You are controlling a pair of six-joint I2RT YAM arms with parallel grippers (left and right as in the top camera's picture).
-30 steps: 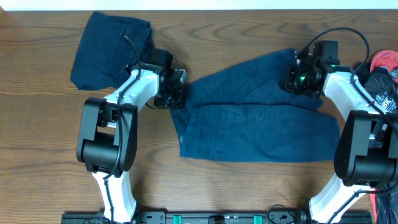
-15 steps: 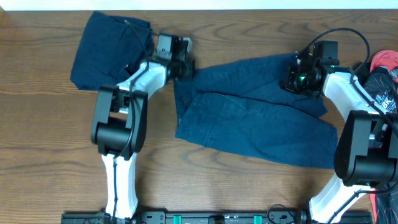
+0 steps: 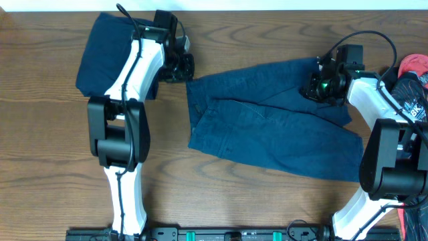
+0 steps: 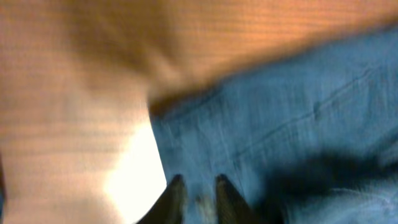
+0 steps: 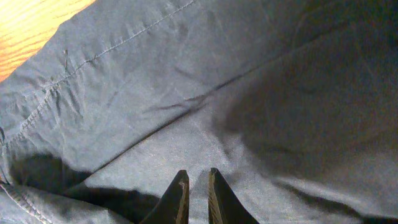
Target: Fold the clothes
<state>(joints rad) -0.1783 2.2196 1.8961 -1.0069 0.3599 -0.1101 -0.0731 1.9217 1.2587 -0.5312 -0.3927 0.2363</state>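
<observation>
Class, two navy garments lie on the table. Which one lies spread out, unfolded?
The shorts in the middle, lying wide and flat; the other garment, at the upper left, is a compact folded bundle.

Overhead sharp and even; left wrist view blurred, table (image 4: 130,180) glare; shadows cross clothes (image 5: 186,93).

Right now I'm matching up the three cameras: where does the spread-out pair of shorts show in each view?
Overhead: the spread-out shorts lie just right of centre.
Left wrist: they fill the right and lower part, blurred.
Right wrist: they fill nearly the whole picture.
Shared landmark: the wooden table, bare at upper left in both wrist views.
</observation>
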